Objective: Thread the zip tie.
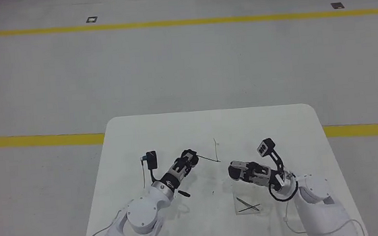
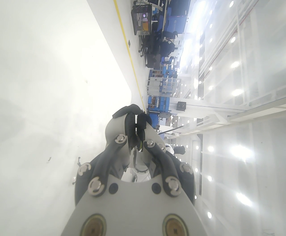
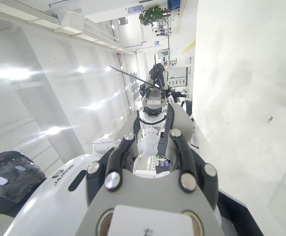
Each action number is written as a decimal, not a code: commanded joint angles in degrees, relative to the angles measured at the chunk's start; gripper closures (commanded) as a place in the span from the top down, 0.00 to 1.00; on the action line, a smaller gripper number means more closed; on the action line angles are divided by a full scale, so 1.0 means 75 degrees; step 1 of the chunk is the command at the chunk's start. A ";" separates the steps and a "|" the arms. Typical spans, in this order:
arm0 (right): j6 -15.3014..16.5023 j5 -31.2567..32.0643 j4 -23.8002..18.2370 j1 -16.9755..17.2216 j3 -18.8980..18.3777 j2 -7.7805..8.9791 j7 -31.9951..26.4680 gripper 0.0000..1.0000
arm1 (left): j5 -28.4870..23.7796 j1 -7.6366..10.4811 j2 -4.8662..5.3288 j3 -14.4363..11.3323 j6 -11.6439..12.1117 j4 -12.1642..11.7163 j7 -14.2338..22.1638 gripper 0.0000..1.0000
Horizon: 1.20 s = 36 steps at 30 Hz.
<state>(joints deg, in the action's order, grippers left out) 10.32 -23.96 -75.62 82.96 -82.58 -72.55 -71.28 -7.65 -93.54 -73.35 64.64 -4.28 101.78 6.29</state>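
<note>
Black zip tie [image 1: 209,159], white table [image 1: 176,129], yellow floor lines [image 1: 167,23].

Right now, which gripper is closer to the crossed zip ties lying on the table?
Right. The right gripper is just beyond the crossed zip ties, on their side. The left gripper is farther away across the table, pinching another zip tie.

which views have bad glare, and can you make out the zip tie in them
Right wrist view: the ceiling lights flare into streaks, yet the zip tie stands dark against them, held in the left gripper. Left wrist view: glare washes the table almost to plain white. Top view: even light, no glare, and the zip tie is thin but plain to see.
</note>
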 commanded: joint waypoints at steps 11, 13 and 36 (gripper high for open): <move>-0.0112 -0.0064 0.0636 -0.0543 0.0540 0.0011 0.0226 0.16 | 0.0000 0.0000 0.0000 0.0000 0.0000 0.0000 0.0000 0.00; -0.0116 -0.0151 0.0742 -0.0624 0.0638 0.0005 0.0245 0.15 | 0.0000 0.0000 0.0000 0.0000 0.0000 0.0000 0.0000 0.00; -0.0058 -0.0733 0.1549 -0.1379 0.1364 -0.0003 0.0061 0.10 | 0.0000 0.0000 0.0000 0.0000 0.0000 0.0000 0.0000 0.00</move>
<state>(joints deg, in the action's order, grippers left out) 9.86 -29.37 -64.21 72.84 -72.58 -72.55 -70.91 -7.65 -93.54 -73.35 64.64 -4.28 101.78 6.29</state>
